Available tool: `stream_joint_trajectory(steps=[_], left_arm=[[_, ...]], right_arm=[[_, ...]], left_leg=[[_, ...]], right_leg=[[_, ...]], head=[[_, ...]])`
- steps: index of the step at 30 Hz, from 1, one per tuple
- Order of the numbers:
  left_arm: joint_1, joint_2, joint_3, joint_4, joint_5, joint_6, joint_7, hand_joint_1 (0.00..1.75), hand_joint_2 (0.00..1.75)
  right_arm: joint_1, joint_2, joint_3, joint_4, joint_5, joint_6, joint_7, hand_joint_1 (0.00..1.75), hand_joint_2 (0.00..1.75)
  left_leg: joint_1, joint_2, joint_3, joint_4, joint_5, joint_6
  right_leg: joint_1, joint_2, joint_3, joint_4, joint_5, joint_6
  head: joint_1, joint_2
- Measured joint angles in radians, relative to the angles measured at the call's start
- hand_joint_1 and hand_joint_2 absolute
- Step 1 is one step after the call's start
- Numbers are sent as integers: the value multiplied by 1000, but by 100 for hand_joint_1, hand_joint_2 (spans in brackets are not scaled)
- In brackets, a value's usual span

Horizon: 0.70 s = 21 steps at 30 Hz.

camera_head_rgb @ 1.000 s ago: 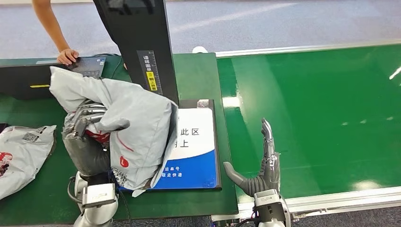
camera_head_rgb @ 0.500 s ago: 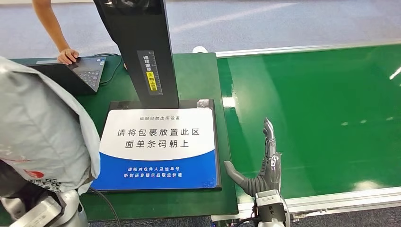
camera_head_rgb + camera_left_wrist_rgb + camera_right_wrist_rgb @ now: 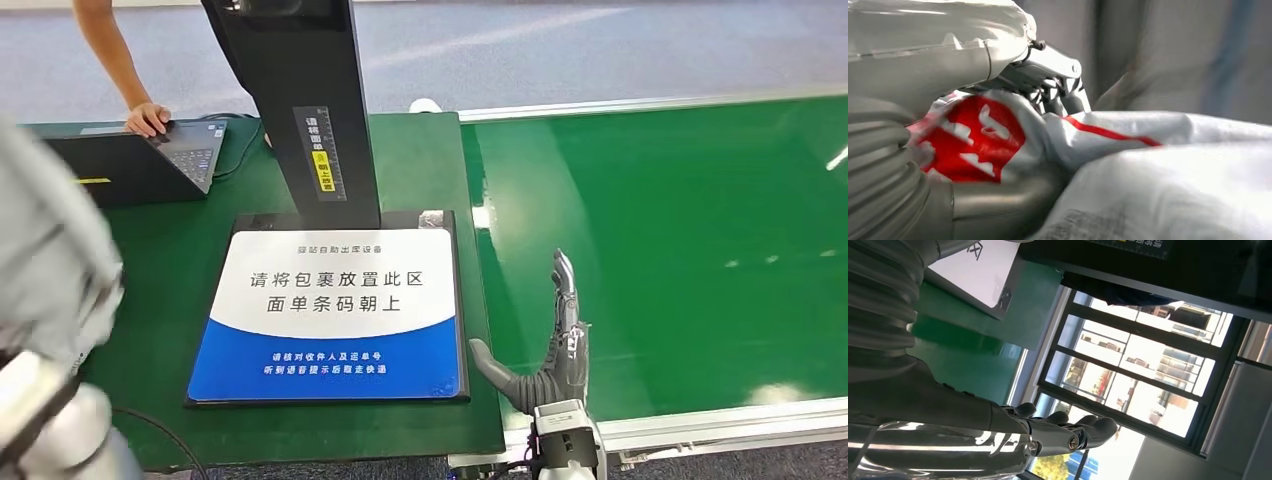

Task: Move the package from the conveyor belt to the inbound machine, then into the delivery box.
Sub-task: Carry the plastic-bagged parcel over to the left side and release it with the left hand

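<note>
Left hand (image 3: 1048, 95) grips grey package (image 3: 1158, 170) with red logo, blurred at head view's left edge (image 3: 45, 250), off the scan pad (image 3: 335, 310). Right hand (image 3: 555, 345) empty, fingers straight, over green conveyor belt (image 3: 680, 230). Farther: person's hand (image 3: 147, 118) on laptop (image 3: 150, 160).

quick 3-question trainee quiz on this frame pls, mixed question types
1. True or false: the grey package lies on the inbound machine's scan pad.
2. Which robot hand holds the package? A) left B) right C) neither
3. Fill in: the right robot hand is held open over the edge of the green ____.

Key:
1. False. The pad is bare; the package shows at the left edge of the head view, off the pad.
2. A. The left robot hand grips it, as the left wrist view shows.
3. Conveyor belt.
</note>
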<state>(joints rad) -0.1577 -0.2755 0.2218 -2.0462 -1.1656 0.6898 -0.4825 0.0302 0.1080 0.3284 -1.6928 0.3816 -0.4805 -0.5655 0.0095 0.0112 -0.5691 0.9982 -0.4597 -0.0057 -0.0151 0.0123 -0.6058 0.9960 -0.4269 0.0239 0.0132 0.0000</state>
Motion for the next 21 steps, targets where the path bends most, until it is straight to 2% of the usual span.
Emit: stream_joint_trajectory(steps=[1,3,7,8,12,21], left_arm=[[-5,-1,25,62,-31,0,71,5,175],[-12,-3,64,163,-62,1,145,0,175],[-51,-4,113,367,-113,1,241,0,0],[-58,-4,120,409,-115,1,256,0,0],[-76,-3,129,533,-121,2,296,0,175],[-72,-6,103,605,-145,3,332,0,175]], right_arm=[[1,2,0,0,2,-3,0,0,175],[3,6,1,1,7,-6,-1,0,175],[5,10,2,1,16,-7,-1,0,175],[5,11,3,1,18,-7,-1,0,175],[5,14,3,1,31,-5,10,0,175],[5,16,2,1,39,-4,27,0,175]], left_leg=[[0,1,0,0,0,0],[0,3,-1,0,0,-1],[0,3,-1,0,1,-1],[0,3,-1,0,1,-1],[0,3,-2,0,1,-1],[0,2,-3,0,1,-1]], right_leg=[[1,0,0,0,0,-1],[2,2,-1,0,2,-3],[1,2,-1,0,3,-3],[1,3,-2,1,3,-3],[1,3,-2,1,3,-2],[1,3,-3,0,3,-2]], head=[[0,0],[0,0],[0,0],[0,0],[0,0],[0,0]])
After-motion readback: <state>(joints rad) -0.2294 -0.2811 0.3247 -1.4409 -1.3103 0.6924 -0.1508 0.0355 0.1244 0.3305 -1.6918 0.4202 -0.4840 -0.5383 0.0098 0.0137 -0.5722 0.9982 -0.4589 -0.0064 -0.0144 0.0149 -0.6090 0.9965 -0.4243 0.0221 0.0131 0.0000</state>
